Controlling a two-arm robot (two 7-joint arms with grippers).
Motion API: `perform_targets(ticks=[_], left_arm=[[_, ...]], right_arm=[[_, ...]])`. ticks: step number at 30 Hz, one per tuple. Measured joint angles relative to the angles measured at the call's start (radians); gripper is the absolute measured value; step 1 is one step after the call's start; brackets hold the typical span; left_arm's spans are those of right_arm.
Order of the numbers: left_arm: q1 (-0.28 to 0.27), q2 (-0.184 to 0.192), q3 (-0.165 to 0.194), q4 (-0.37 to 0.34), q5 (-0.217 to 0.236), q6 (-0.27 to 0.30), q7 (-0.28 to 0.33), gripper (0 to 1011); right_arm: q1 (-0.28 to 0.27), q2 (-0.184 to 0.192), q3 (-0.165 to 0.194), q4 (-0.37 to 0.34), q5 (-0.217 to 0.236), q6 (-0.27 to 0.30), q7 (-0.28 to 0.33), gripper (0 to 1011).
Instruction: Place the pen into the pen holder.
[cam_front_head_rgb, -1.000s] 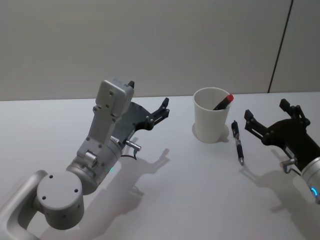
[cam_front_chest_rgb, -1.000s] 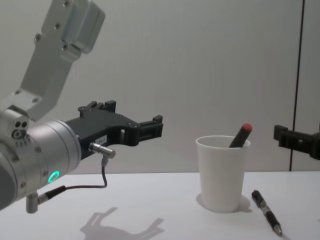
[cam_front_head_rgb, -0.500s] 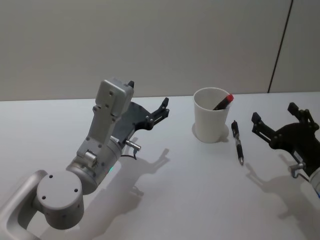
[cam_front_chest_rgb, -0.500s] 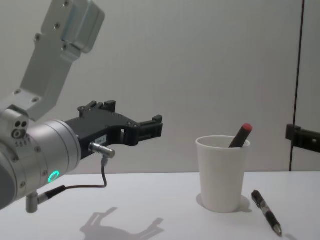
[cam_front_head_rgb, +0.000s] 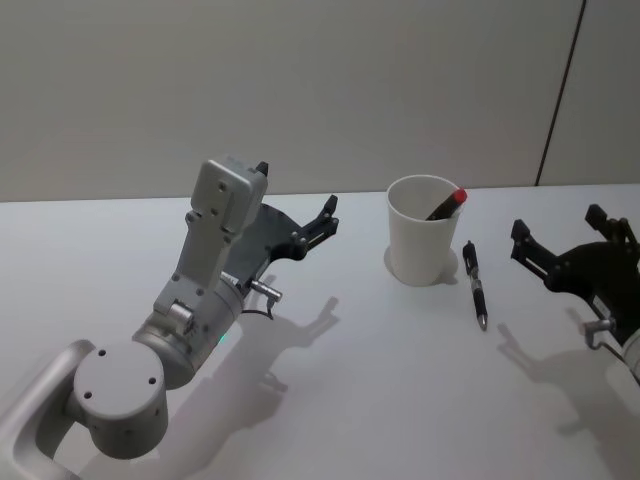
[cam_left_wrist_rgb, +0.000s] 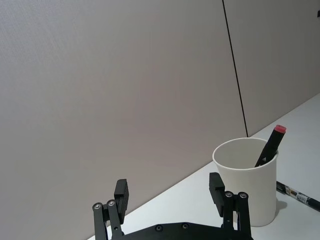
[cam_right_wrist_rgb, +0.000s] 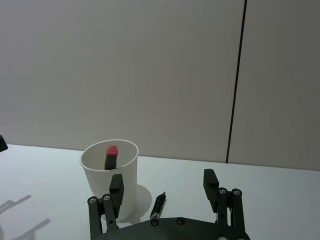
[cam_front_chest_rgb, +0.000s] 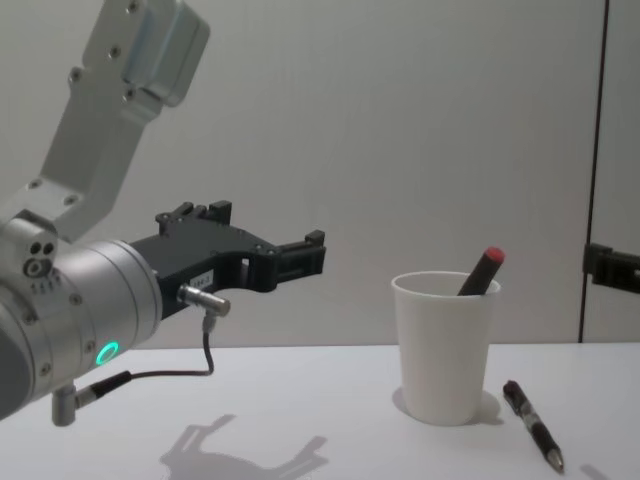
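White paper is what I see first: the pen holder stands upright on the pale table, towards the far right of my working area. The pen is already inside it, leaning against the rim on the robot's right, with its red end poking out above the lip. From the chest view the barrel tilts to the right and only the upper part clears the cup.

Just beside the holder, on the robot's right, a thinner black click pen lies flat on the table, apart from the cup's base, with its tip pointing towards me. Behind everything runs a plain grey wall with a dark vertical seam.

My left hand hangs in the air to the left of the holder, well apart from it and raised above the table, its fingers spread wide and holding nothing. The arm behind it rises from the near left corner, the forearm angled up and the hand pointing forward and to the right, towards the cup.

My right hand sits at the right edge, above the table and beyond the click pen, aimed back at the holder. Its fingers are spread too, and empty.
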Motion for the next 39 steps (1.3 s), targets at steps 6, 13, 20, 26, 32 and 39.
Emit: perform_targets(ticks=[6, 13, 20, 26, 32, 39], left_arm=[[0.0, 0.0, 0.0, 0.0, 0.0, 0.0, 0.0, 1001], [0.0, 0.0, 0.0, 0.0, 0.0, 0.0, 0.0, 1001], [0.0, 0.0, 0.0, 0.0, 0.0, 0.0, 0.0, 1001], [0.0, 0.0, 0.0, 0.0, 0.0, 0.0, 0.0, 1001], [0.0, 0.0, 0.0, 0.0, 0.0, 0.0, 0.0, 1001], [0.0, 0.0, 0.0, 0.0, 0.0, 0.0, 0.0, 1001]], right_arm=[[0.022, -0.021, 0.0, -0.004, -0.002, 0.06, -0.032, 1001], [0.058, -0.053, -0.005, 0.012, -0.018, 0.132, -0.059, 1001], [0.09, -0.081, -0.012, 0.04, -0.032, 0.183, -0.069, 1001], [0.115, -0.107, -0.019, 0.068, -0.042, 0.227, -0.08, 1001], [0.138, -0.13, -0.025, 0.095, -0.057, 0.264, -0.089, 1001], [0.171, -0.154, -0.033, 0.137, -0.085, 0.294, -0.091, 1001]])
